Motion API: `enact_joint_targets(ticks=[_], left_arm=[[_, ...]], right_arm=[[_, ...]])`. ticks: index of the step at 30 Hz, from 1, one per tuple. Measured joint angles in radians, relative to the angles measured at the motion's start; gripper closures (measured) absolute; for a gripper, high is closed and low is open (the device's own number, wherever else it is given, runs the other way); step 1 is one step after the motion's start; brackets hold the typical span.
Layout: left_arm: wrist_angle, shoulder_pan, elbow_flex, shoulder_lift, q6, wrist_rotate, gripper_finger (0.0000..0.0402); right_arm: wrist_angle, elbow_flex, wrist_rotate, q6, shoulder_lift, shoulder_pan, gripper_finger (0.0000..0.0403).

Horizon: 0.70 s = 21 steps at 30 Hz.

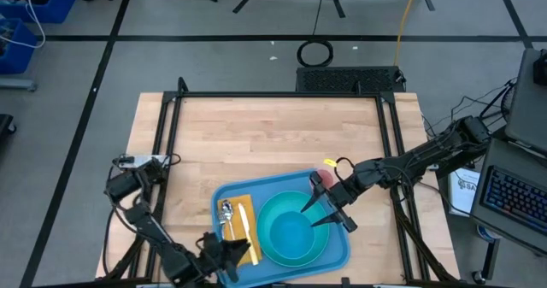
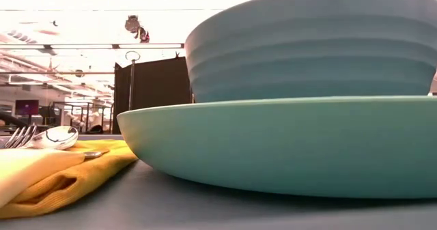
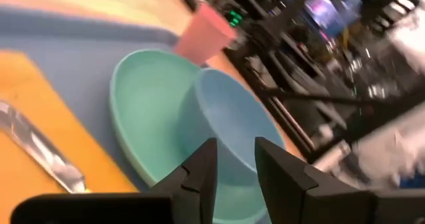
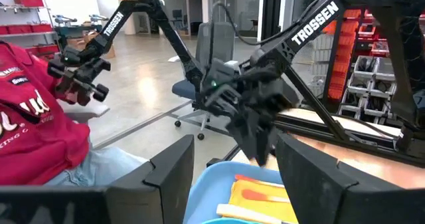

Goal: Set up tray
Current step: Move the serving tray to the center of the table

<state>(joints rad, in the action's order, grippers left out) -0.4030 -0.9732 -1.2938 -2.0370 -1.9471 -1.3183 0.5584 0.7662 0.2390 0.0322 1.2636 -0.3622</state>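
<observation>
The blue tray lies at the table's near edge. On its left part lies a yellow napkin bearing a spoon and a fork. To the right a teal plate holds a blue bowl. A pink cup stands at the tray's far right corner. My left gripper hovers open by the napkin's near end, pointing at the bowl. My right gripper hangs open above the plate's right rim, nothing between its fingers.
Black frame rails run along the table's left, right and far sides. Bare wood stretches beyond the tray toward the far edge. A person in a red shirt sits past the table's near side.
</observation>
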Motion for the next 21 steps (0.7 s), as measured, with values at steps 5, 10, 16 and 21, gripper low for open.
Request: enact_joint_targets(ticks=[5, 10, 16, 21], left_arm=[[0.08, -0.048, 0.0, 0.064, 0.311, 0.021, 0.0298], [0.148, -0.083, 0.0, 0.093, 0.524, 0.08, 0.0298], [0.138, -0.116, 0.0, 0.093, 0.708, 0.099, 0.0298], [0.138, -0.145, 0.0, 0.093, 0.843, 0.092, 0.0298]], right_arm=[[0.006, 0.0, -0.098, 0.045, 0.008, 0.0, 0.0202], [0.006, 0.0, -0.163, 0.054, 0.062, 0.008, 0.0202], [-0.019, 0.053, -0.13, 0.112, 0.173, 0.042, 0.0205], [-0.041, 0.149, -0.105, 0.195, 0.283, 0.056, 0.0222]])
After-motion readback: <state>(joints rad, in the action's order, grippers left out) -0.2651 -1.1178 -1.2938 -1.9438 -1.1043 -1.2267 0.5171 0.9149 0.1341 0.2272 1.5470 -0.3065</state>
